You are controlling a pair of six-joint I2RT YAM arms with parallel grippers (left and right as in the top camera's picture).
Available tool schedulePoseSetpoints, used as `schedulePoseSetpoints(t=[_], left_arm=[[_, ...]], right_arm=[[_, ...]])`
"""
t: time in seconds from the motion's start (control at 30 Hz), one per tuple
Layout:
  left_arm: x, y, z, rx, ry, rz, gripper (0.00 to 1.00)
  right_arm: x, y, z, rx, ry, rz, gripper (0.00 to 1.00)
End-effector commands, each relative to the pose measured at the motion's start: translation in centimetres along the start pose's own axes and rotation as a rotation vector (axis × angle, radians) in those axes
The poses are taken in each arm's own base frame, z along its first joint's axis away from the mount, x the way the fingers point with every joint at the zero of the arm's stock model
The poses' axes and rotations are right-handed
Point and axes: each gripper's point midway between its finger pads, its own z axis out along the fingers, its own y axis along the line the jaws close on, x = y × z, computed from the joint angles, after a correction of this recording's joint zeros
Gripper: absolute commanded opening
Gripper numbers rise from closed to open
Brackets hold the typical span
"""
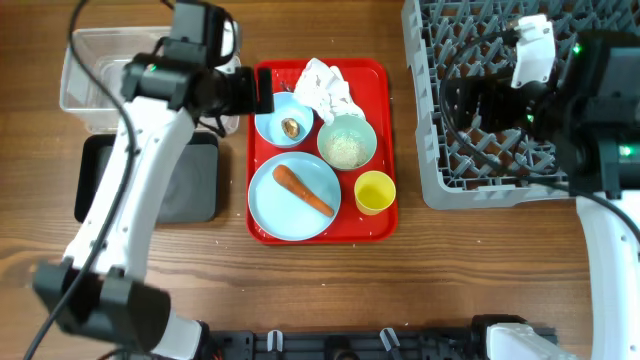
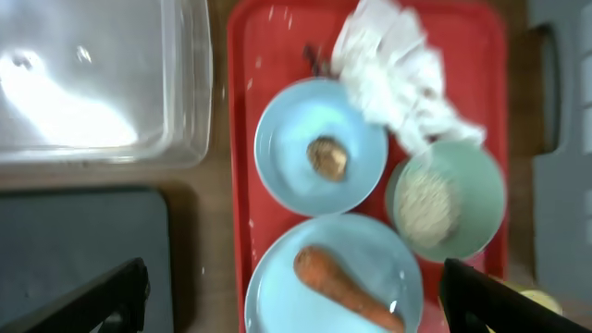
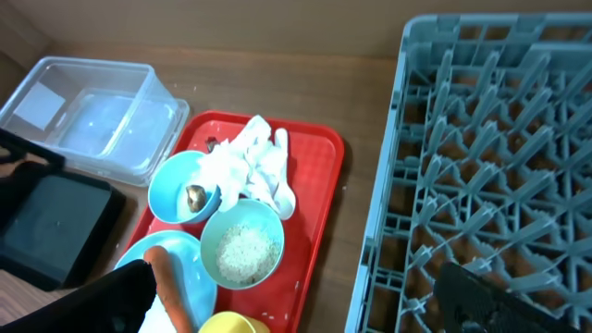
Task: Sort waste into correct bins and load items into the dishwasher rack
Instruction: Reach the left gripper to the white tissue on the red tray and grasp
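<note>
- Clear tub and black tray: nothing in either yet.
- Left gripper: spread wide, empty, over the red tray.
- Tissue, carrot, plate and cup: all on that tray, unsorted.
- Rack: unloaded; right gripper above it, wide and empty.

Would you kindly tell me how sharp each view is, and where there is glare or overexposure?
Overhead: sharp and evenly lit, except for the motion-blurred left arm. Left wrist: soft all over, with a bright glare patch in the clear tub and the tissue washed out to near-plain white. Right wrist: the rack is crisp, while the fingers at the bottom edge are dark and out of focus.
</note>
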Motion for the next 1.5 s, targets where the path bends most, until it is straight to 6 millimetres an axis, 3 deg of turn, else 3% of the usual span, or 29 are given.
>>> schedulePoseSetpoints(t=[0.0, 0.1, 0.23, 0.53, 0.63, 0.8, 0.9, 1.1, 1.33, 1.47], left_arm=[[0.4, -0.5, 1.7, 0.026, 0.058, 0.009, 1.0], [0.1, -2.2, 2.0, 0.119, 0.056, 0.012, 1.0], [-1.8, -4.6, 1.6, 0.236, -0.02, 0.034, 1.0], [-5.8, -7.3, 2.6, 0.108, -0.208, 0.133, 1.0], [-6.7, -8.2, 4.3, 0.082, -0.208, 0.175, 1.0], [-7.6, -9.4, 9.4, 0.062, -0.169, 0.27, 0.99], [-6.8, -9.0, 13.4, 0.029, -0.114, 0.324, 1.0], [-5.1, -8.6, 18.3, 0.025, -0.042, 0.353, 1.0], [-2.4, -10.1, 22.0, 0.065, 0.028, 0.446, 0.99], [-1.1, -10.7, 23.3, 0.067, 0.06, 0.48, 0.93]], right_arm=[[-0.3, 0.2, -0.1, -0.018, 0.002, 0.034, 1.0], [0.1, 0.3, -0.1, -0.019, 0.019, 0.031, 1.0], [0.6, 0.3, -0.1, -0.019, 0.039, 0.039, 1.0], [0.7, 0.3, -0.1, -0.019, 0.045, 0.042, 1.0], [0.8, 0.3, -0.1, -0.02, 0.045, 0.044, 1.0], [1.2, 0.3, -0.1, -0.02, 0.063, 0.052, 1.0], [1.6, 0.3, -0.1, -0.02, 0.077, 0.059, 1.0], [1.6, 0.3, -0.1, -0.02, 0.078, 0.063, 1.0], [1.6, 0.3, -0.1, -0.019, 0.077, 0.086, 1.0], [1.6, 0.4, -0.1, -0.019, 0.08, 0.087, 1.0]])
